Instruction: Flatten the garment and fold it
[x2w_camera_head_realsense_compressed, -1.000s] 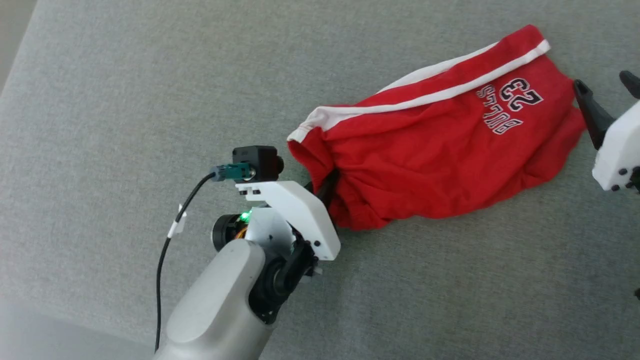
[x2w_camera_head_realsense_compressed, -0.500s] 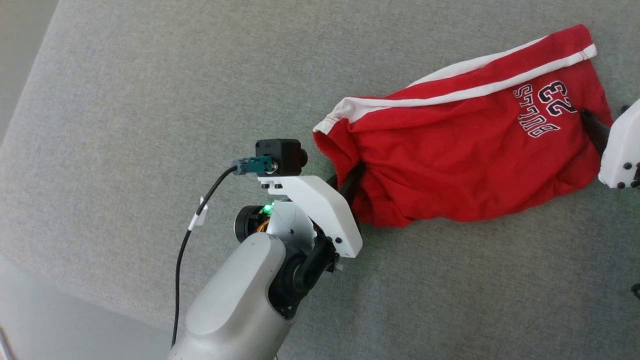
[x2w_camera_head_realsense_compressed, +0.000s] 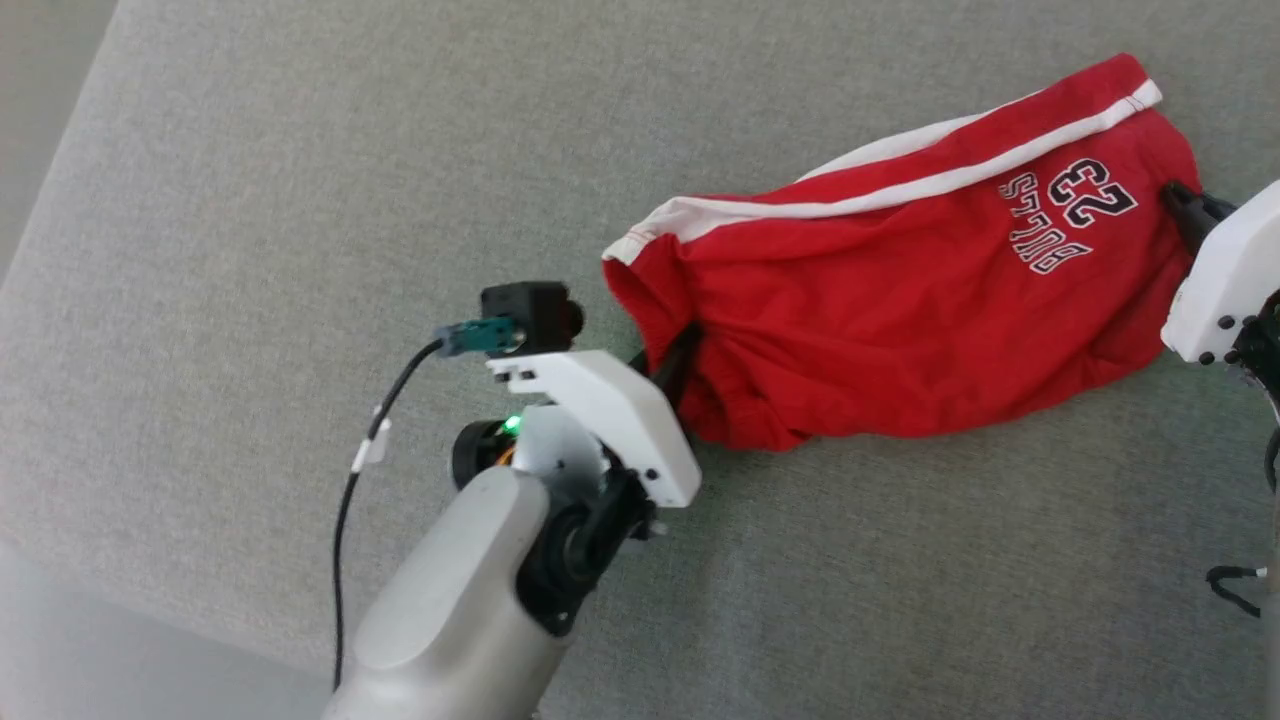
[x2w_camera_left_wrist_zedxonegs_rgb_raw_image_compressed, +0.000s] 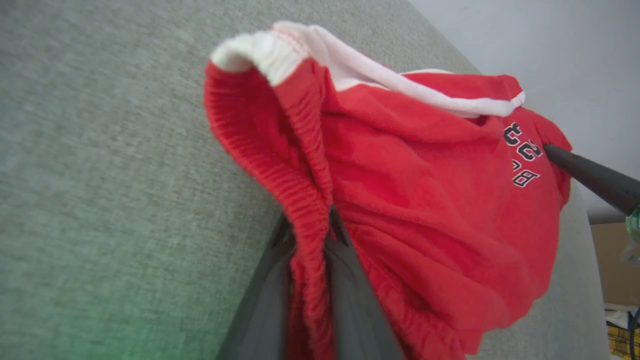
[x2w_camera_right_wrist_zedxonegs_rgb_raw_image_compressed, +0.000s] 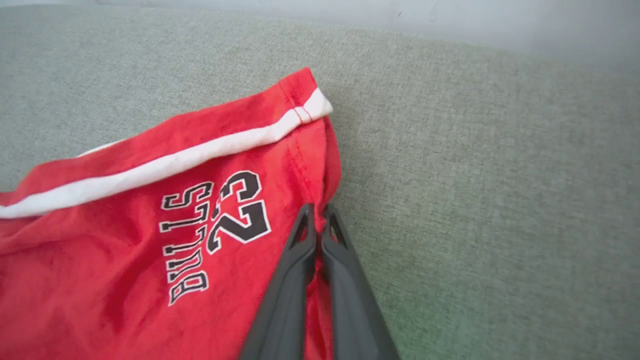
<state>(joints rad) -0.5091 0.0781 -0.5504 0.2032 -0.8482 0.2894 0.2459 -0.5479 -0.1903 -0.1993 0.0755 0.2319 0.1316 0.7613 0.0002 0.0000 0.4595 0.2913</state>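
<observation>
Rumpled soft red garment (x2w_camera_head_realsense_compressed: 880, 330) on grey woven surface (x2w_camera_head_realsense_compressed: 300, 200)

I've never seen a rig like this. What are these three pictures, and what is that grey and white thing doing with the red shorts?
It is a robot with two arms. The wide picture comes from a camera on its head, looking down. The other two come from cameras on its wrists, each looking along that hand's two dark fingers. The grey and white thing is its left arm. Crumpled red shorts, printed BULLS 23, lie on a grey cloth surface. The left gripper pinches the elastic waistband; the right gripper is closed on the leg's edge beside the print. So the shorts are held at both ends.
</observation>
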